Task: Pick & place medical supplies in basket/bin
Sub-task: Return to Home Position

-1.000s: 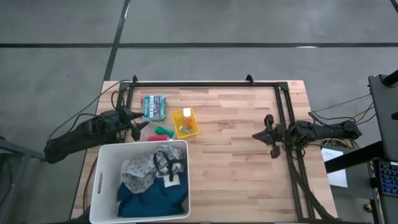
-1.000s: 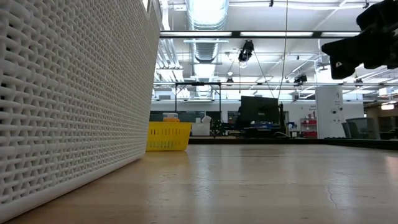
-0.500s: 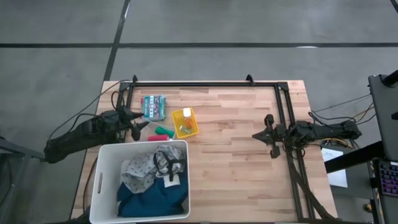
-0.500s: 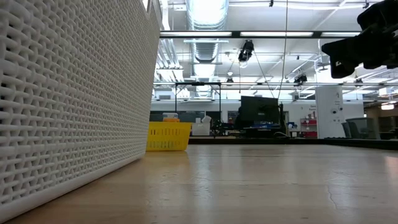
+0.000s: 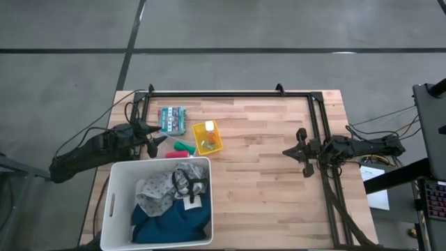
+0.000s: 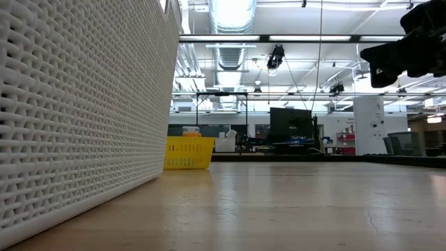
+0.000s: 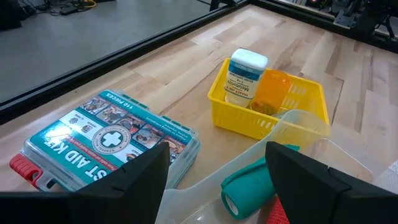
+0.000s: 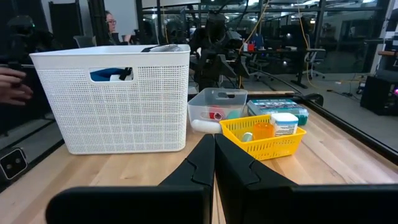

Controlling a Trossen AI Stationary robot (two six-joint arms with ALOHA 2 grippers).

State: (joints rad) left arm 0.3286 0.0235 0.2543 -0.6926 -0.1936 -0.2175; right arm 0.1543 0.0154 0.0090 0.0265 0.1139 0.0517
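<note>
Cloths (image 5: 157, 195) in white tub (image 5: 159, 163), left fingers (image 7: 140, 180) apart, right fingers (image 8: 196, 167) together

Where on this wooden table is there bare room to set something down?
The widest bare patch is the wooden table's middle, bordered by the small yellow plastic bin and large white plastic tub on one side and the right gripper on the other. Crowded: near the left gripper, where the teal first-aid kit, clear tray and yellow bin sit close together.
</note>
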